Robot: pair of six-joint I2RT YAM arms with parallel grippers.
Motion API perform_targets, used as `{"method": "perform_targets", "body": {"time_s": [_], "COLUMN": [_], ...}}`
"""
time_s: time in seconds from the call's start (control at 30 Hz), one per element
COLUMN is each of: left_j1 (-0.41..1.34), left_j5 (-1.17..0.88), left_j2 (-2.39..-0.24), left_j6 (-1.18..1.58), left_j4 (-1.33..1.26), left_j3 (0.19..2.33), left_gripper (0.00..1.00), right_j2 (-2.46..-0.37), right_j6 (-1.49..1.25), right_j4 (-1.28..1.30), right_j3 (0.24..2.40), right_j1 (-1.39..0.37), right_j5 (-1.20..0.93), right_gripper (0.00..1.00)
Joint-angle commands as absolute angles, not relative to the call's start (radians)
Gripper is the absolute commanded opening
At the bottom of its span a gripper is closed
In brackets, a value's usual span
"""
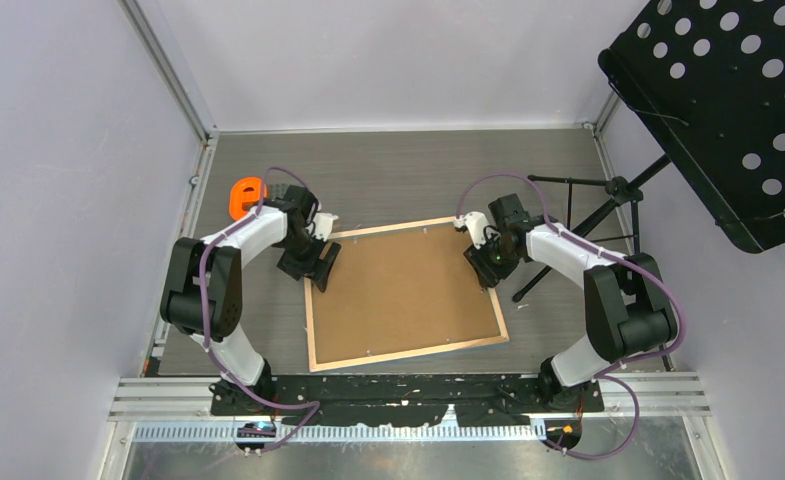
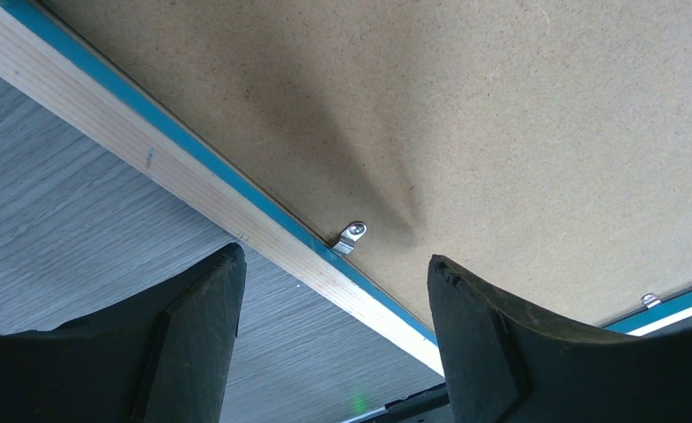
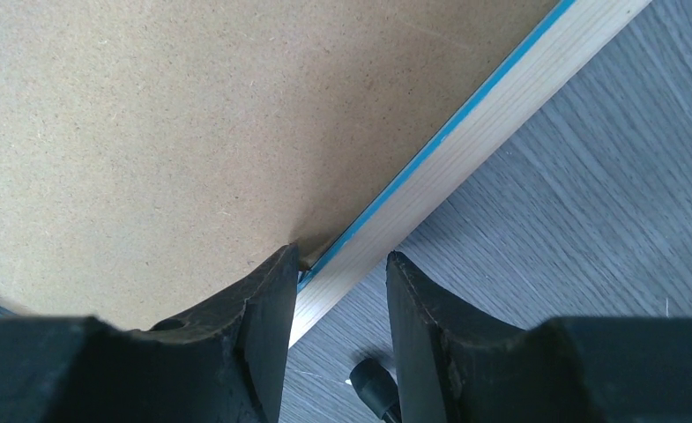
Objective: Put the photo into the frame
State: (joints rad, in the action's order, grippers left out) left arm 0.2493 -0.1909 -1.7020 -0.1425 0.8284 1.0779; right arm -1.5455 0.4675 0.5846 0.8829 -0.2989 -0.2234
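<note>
**Top external view.** The frame (image 1: pixel 309 325) lies flat and face down at the centre of the grey wood-grain surface (image 1: pixel 398 170). Its light wood rim faces up and it is turned slightly askew. A brown backing board (image 1: pixel 403 290) fills its opening. The left hand (image 1: pixel 318 265) sits at the frame's upper left corner. The right hand (image 1: pixel 490 268) sits on the right rim near the upper right corner. An orange object (image 1: pixel 246 197) lies at the upper left, behind the left arm. A black perforated music stand (image 1: pixel 728 110) occupies the upper right, its tripod reaching down beside the right arm.

**Left wrist view.** The left hand (image 2: pixel 335 256) is spread wide. One finger is at lower left over the surface (image 2: pixel 78 220); the other is at lower right over the backing board (image 2: pixel 501 115). The frame (image 2: pixel 192 189) rim runs diagonally from the upper left down between them, wood with a blue inner edge. A small metal clip (image 2: pixel 353 236) sits at that inner edge between the fingertips. Nothing is pinched.

**Right wrist view.** The right hand (image 3: pixel 340 256) has its fingers moderately parted. The left finger is at the edge of the backing board (image 3: pixel 148 132); the right finger is over the surface (image 3: pixel 606 220). The frame (image 3: pixel 492 150) rim runs from the upper right down into the gap, and a sliver of clearance shows beside the board-side finger.
</note>
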Motion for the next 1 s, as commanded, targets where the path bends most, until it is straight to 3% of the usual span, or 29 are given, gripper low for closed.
{"method": "perform_targets", "body": {"time_s": [0.0, 0.97], "left_j1": [0.249, 0.244], "left_j5": [-0.191, -0.192], "left_j2": [-1.675, -1.673], "left_j6": [-0.161, -0.163], "left_j4": [0.833, 0.837], "left_j3": [1.099, 1.098], "left_gripper": [0.74, 0.74], "right_j2": [-1.532, -1.532], "right_j6": [0.497, 0.578], "right_j4": [0.614, 0.634], "right_j3": [0.899, 0.895], "right_j1": [-0.301, -0.301], "right_j5": [-0.228, -0.181], "right_gripper": [0.48, 0.48]}}
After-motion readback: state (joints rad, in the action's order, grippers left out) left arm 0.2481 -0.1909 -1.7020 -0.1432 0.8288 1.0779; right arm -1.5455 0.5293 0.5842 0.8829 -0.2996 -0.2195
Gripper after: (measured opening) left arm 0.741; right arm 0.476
